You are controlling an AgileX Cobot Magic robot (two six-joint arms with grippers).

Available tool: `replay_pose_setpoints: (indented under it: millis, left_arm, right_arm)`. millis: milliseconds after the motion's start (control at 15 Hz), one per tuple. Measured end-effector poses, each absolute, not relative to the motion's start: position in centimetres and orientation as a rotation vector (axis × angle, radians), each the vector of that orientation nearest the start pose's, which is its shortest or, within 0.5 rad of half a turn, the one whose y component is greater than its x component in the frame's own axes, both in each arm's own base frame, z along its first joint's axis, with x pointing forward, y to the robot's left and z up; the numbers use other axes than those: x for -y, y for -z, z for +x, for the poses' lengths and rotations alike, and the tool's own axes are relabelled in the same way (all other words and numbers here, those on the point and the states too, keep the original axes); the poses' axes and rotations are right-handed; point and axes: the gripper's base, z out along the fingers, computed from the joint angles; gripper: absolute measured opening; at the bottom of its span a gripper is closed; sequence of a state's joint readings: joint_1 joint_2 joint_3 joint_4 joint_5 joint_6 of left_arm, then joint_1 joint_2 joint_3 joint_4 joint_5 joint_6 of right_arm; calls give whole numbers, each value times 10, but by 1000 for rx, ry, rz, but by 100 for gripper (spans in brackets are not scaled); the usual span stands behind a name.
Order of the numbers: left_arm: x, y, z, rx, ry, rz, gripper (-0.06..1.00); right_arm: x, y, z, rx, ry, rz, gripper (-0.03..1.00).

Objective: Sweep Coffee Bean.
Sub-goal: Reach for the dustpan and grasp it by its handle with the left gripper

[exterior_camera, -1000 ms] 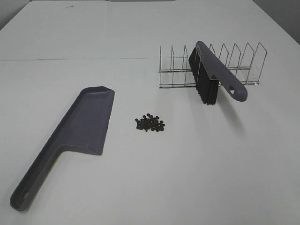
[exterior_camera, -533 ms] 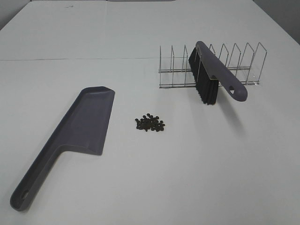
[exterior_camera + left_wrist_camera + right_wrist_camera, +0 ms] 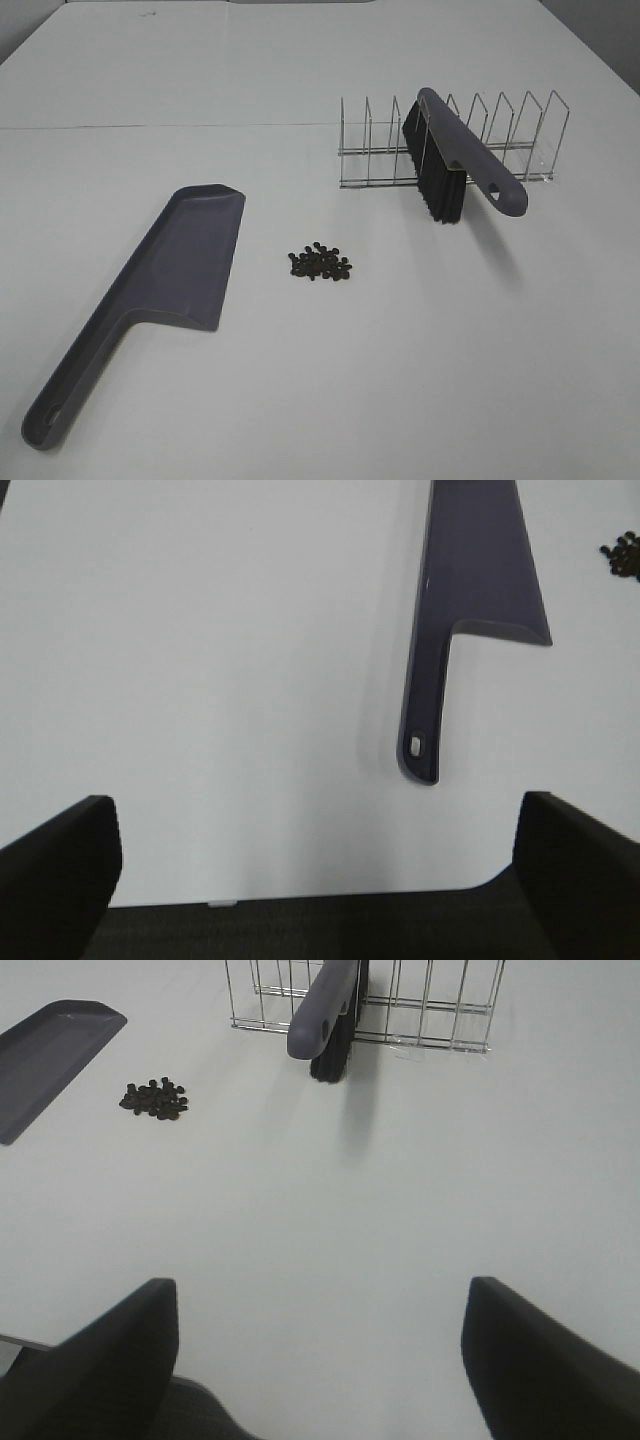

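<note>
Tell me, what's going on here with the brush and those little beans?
Nothing is being handled yet. A small pile of beans lies on the table between a dustpan, lying flat, and a brush propped in a wire rack. The left claw and the right claw both hang open and empty above the table. Sweeping has not begun.
</note>
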State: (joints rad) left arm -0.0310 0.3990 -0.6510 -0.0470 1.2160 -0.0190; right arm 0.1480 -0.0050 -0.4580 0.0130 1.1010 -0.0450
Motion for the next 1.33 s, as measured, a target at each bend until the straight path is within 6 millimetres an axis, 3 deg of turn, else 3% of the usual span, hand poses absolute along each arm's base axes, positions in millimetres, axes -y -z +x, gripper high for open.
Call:
replay_pose_setpoints:
  millis: [133, 333, 600, 867, 933, 1000, 1200, 1333]
  left_arm:
    - [7, -305, 83, -2627, 81, 10, 99]
    - [8, -314, 120, -2716, 78, 8, 99]
    - [25, -289, 165, -2862, 48, 26, 99]
    - [75, -228, 224, -2918, 13, 103, 99]
    - [84, -206, 238, -2930, 14, 119, 99]
    - [93, -164, 256, -2987, -9, 146, 99]
    - [98, -127, 266, -3035, -25, 160, 99]
    - [101, -113, 271, -3023, -12, 164, 99]
  right_arm:
    - [-1, -262, -3, -2113, -77, -205, 70]
    - [-1, -262, -3, -2113, -77, -205, 70]
    - [-1, -262, -3, -2113, -77, -205, 70]
    - [-1, -262, -3, -2113, -77, -205, 70]
    - [-1, -262, -3, -2113, -77, -205, 70]
    - [-1, -262, -3, -2113, -77, -205, 70]
    - [-1, -262, -3, -2113, -77, -205, 70]
    - [-1, -262, -3, -2113, -77, -205, 70]
